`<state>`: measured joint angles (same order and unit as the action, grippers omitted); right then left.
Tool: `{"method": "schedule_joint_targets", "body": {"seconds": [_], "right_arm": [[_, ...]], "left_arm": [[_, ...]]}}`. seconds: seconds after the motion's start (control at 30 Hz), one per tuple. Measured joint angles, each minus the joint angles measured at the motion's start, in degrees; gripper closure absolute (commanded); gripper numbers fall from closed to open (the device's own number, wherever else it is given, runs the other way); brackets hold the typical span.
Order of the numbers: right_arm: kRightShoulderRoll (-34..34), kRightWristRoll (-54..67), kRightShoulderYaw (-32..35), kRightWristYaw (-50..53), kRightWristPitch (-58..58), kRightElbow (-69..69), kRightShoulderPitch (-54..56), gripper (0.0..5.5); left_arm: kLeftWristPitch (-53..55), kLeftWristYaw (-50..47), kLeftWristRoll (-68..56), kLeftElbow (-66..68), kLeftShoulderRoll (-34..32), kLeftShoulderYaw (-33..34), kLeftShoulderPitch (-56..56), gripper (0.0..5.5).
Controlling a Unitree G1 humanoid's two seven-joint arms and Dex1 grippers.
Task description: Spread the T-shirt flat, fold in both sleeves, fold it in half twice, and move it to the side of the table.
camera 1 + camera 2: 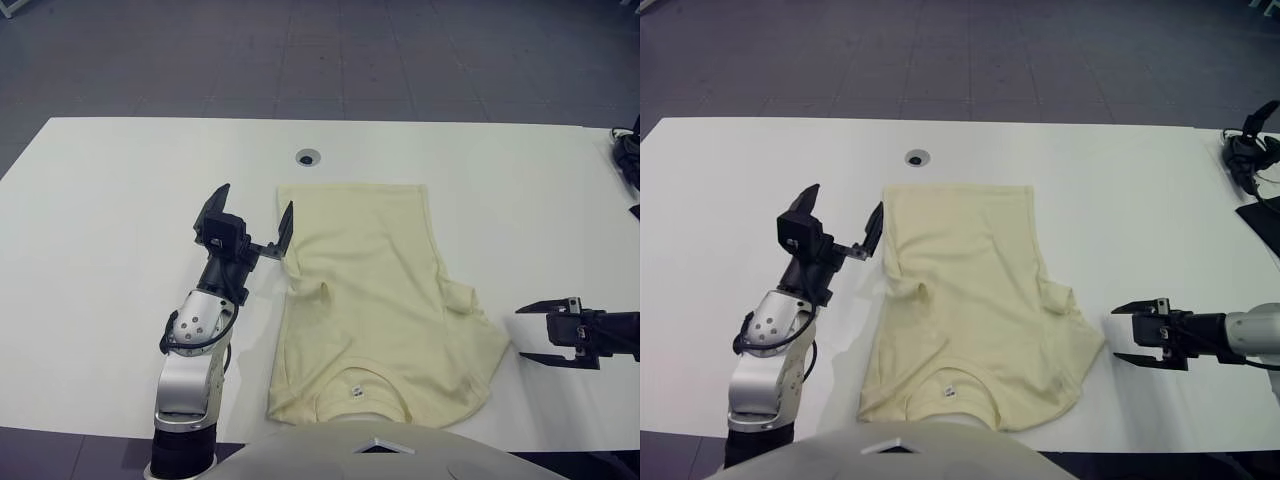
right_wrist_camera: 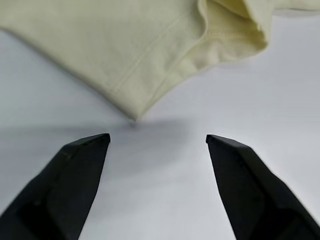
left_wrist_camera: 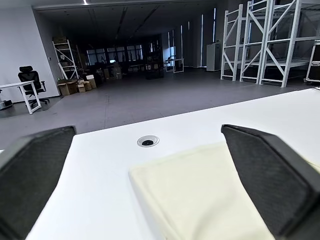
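Pale yellow cotton T-shirt [image 1: 370, 300] is lying on the white table [image 1: 100, 200], collar nearest you and hem farthest. Your left claw [image 1: 255, 200] is hovering with its two black fingers spread wide, holding nothing. The shirt's long left edge is lying right at its inner finger, and a small round cable hole [image 1: 308, 157] is sitting beyond the tips. That edge is running nearly straight, so that side is probably folded in already. Your right claw [image 1: 522, 333] is gaping too, empty and low over the table. The right sleeve [image 2: 150, 60] is lying just ahead of its tips, not touching. You are likely lining up to pinch that sleeve, which is jutting outward and seemingly not yet folded.
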<state>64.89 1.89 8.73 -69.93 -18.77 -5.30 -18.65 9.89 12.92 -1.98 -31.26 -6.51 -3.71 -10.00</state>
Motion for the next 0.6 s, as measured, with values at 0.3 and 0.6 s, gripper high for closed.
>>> {"method": "schedule_joint_targets", "body": {"seconds": [0.3, 0.6], "right_arm": [[0.0, 0.4, -1.5, 1.0, 0.8, 1.4, -0.4, 4.12], [0.1, 2.1, -2.0, 1.0, 2.5, 2.8, -1.6, 5.46]], "left_arm": [[-0.2, 0.0, 0.0, 0.0, -1.0, -0.6, 0.0, 0.10], [-0.2, -0.2, 0.8, 0.0, -1.6, -1.0, 0.2, 0.10]]}}
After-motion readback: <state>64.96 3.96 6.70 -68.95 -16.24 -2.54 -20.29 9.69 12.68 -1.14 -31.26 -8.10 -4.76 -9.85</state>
